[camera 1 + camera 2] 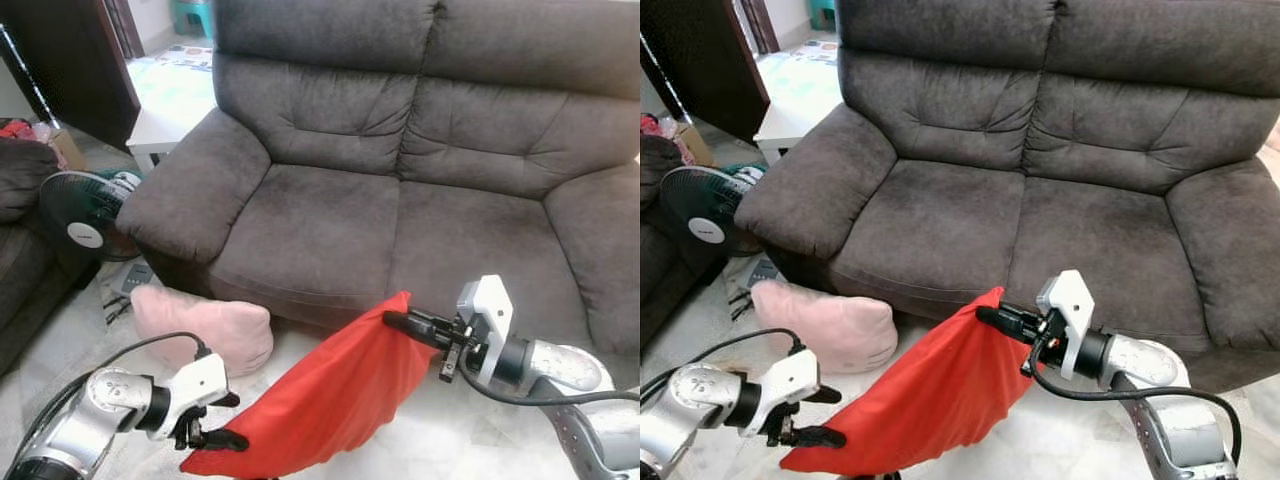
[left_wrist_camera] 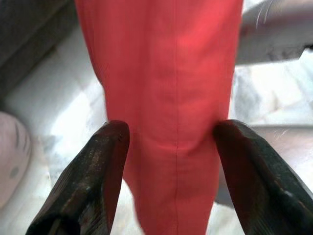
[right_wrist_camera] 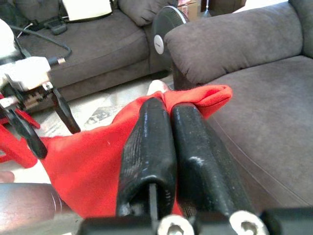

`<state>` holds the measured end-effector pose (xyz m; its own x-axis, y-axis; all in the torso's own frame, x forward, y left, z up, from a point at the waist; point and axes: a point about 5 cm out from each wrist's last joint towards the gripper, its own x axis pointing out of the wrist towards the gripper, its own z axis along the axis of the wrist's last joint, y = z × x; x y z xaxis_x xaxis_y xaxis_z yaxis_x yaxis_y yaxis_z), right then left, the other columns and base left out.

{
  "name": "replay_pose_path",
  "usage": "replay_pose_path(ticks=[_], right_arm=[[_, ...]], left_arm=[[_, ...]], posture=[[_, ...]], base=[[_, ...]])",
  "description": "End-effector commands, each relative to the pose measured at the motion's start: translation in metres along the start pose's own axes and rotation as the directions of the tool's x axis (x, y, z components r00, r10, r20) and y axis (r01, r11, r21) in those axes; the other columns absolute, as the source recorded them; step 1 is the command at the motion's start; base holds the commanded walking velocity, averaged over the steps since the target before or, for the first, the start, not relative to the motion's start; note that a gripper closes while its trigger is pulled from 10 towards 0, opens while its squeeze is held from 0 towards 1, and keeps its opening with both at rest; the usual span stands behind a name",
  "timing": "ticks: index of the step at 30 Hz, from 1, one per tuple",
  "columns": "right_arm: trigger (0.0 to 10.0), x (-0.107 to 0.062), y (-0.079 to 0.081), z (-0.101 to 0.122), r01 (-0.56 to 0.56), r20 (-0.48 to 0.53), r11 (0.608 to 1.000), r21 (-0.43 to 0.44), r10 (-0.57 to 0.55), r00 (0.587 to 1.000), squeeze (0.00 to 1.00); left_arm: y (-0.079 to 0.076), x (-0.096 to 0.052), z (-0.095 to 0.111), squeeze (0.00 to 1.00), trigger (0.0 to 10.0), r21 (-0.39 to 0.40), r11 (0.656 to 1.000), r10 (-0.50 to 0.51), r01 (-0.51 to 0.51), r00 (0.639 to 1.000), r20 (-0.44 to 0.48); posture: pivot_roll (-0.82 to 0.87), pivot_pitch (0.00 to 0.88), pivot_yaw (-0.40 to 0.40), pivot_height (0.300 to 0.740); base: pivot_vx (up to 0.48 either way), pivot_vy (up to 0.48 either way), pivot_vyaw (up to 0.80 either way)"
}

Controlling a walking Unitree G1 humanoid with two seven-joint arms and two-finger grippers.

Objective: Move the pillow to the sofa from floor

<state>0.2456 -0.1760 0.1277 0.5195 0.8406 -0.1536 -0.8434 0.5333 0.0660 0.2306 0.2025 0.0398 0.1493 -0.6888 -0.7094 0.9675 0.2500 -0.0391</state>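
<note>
A red cloth (image 1: 320,390) hangs slack above the floor in front of the dark grey sofa (image 1: 330,230). My right gripper (image 1: 392,318) is shut on its upper corner, close to the sofa's front edge; the right wrist view shows the two fingers (image 3: 146,142) pressed together on the red cloth. My left gripper (image 1: 232,420) is at the cloth's lower end, open, with the red cloth between its spread fingers (image 2: 98,166). A pink pillow (image 1: 205,325) lies on the floor against the sofa's base, just left of the red cloth.
A black standing fan (image 1: 80,215) and a second dark sofa (image 1: 20,260) are on the left. A power strip and cables (image 1: 125,285) lie on the pale floor by the fan. A white low table (image 1: 170,120) stands behind the sofa's left arm.
</note>
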Motion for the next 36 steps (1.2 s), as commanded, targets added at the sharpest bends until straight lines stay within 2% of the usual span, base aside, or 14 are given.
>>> replay_pose_path(ticks=[1,10,11,15,16,17,18,19,20,21,27,32,36], right_arm=[[10.0,0.005,0.004,0.035,-0.037,0.112,0.993,-0.116,0.050,0.992,0.00],[10.0,0.004,0.005,0.038,-0.035,0.117,0.991,-0.128,0.051,0.992,0.00],[10.0,0.004,0.005,0.039,-0.036,0.118,0.991,-0.131,0.051,0.992,0.00],[10.0,0.004,0.005,0.040,-0.035,0.119,0.990,-0.134,0.051,0.992,0.00],[10.0,0.004,0.004,0.041,-0.035,0.122,0.990,-0.136,0.052,0.991,0.00],[10.0,0.004,0.004,0.041,-0.035,0.122,0.990,-0.136,0.052,0.991,0.00],[10.0,0.004,0.004,0.041,-0.032,0.122,0.990,-0.137,0.049,0.991,0.00],[10.0,0.003,0.003,0.042,-0.029,0.122,0.990,-0.139,0.046,0.991,0.00],[10.0,0.002,0.003,0.042,-0.027,0.121,0.990,-0.138,0.044,0.992,0.00],[10.0,0.001,0.003,0.042,-0.026,0.119,0.990,-0.138,0.043,0.992,0.00],[10.0,0.001,0.002,0.040,-0.022,0.115,0.991,-0.136,0.038,0.993,0.00],[10.0,0.004,0.002,0.041,-0.027,0.119,0.991,-0.132,0.043,0.992,0.00],[10.0,0.003,0.002,0.041,-0.025,0.118,0.991,-0.134,0.041,0.992,0.00]], left_arm=[[-0.001,0.004,-0.005,0.00,10.0,0.012,1.000,0.002,-0.002,0.999,-0.037],[-0.002,0.015,-0.019,0.00,10.0,-0.020,0.998,0.052,-0.054,0.995,-0.086],[-0.003,0.019,-0.023,0.00,10.0,-0.025,0.998,0.054,-0.057,0.994,-0.098],[-0.005,0.024,-0.028,0.00,10.0,-0.007,0.998,0.063,-0.065,0.990,-0.124],[-0.003,0.027,-0.035,0.00,8.8,0.015,0.994,0.106,-0.105,0.982,-0.159],[-0.003,0.027,-0.035,0.00,8.8,0.015,0.994,0.106,-0.105,0.982,-0.159],[-0.003,0.028,-0.039,0.00,7.1,0.018,0.992,0.124,-0.123,0.977,-0.171],[-0.003,0.028,-0.041,0.00,4.8,0.019,0.990,0.141,-0.140,0.974,-0.176],[-0.003,0.028,-0.043,0.00,1.6,0.018,0.988,0.154,-0.153,0.972,-0.177],[-0.003,0.027,-0.043,0.00,0.0,0.018,0.988,0.155,-0.155,0.972,-0.176],[-0.002,0.025,-0.047,0.00,0.0,0.048,0.986,0.163,-0.157,0.966,-0.202],[0.004,0.023,-0.047,0.00,0.0,0.085,0.974,0.223,-0.210,0.957,-0.188],[0.005,0.023,-0.048,0.00,0.0,0.092,0.972,0.231,-0.217,0.954,-0.192]], posture=[[0.09,0.037,-0.018,0.740],[0.08,0.038,-0.017,0.740],[0.08,0.038,-0.017,0.740],[0.08,0.038,-0.017,0.740],[0.08,0.037,-0.018,0.740],[0.08,0.037,-0.018,0.740],[0.07,0.038,-0.018,0.740],[0.07,0.039,-0.019,0.740],[0.07,0.039,-0.019,0.740],[0.08,0.040,-0.020,0.740],[0.08,0.040,-0.021,0.740],[0.08,0.038,-0.023,0.740],[0.08,0.039,-0.023,0.740]], base=[[0.000,0.000,0.00],[0.000,0.000,0.00],[0.000,0.000,0.00],[0.000,0.000,0.00],[0.000,0.000,0.00],[0.000,0.000,0.00],[0.000,0.000,0.00],[0.000,0.000,0.00],[0.000,0.000,0.00],[0.000,0.000,0.00],[0.000,0.000,0.00],[0.000,0.000,0.00],[0.000,0.000,0.00]])
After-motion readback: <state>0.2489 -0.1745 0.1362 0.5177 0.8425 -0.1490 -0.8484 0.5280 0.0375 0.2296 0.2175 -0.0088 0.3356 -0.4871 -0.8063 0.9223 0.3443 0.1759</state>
